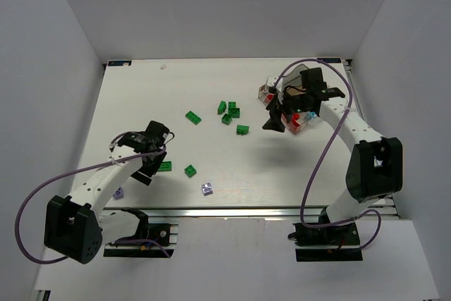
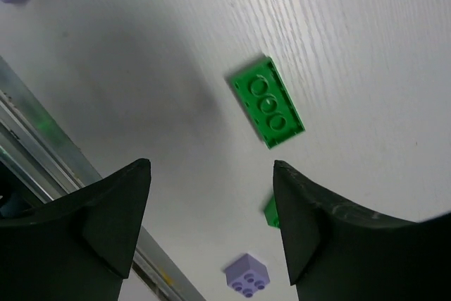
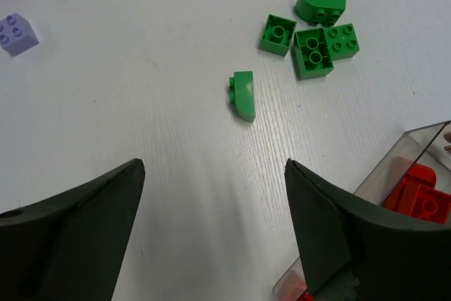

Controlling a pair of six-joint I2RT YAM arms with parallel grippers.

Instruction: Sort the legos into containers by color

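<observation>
Several green legos lie on the white table: a cluster (image 1: 230,111), one (image 1: 193,117), one (image 1: 242,130), one (image 1: 190,170) and one (image 1: 164,166) beside my left gripper (image 1: 149,169). That gripper (image 2: 211,223) is open and empty above the table, with the green brick (image 2: 268,102) just ahead of it. Two pale purple legos (image 1: 207,189) (image 1: 118,193) lie near the front edge. The clear tray (image 1: 268,90) at the right holds red legos (image 1: 289,119). My right gripper (image 1: 273,123) (image 3: 215,223) is open and empty beside the tray's left edge (image 3: 405,147).
The right wrist view shows a curved green piece (image 3: 243,95), the green cluster (image 3: 313,40) and a red brick (image 3: 423,199) in the tray. A metal rail (image 2: 49,149) runs along the table's front edge. White walls enclose the table.
</observation>
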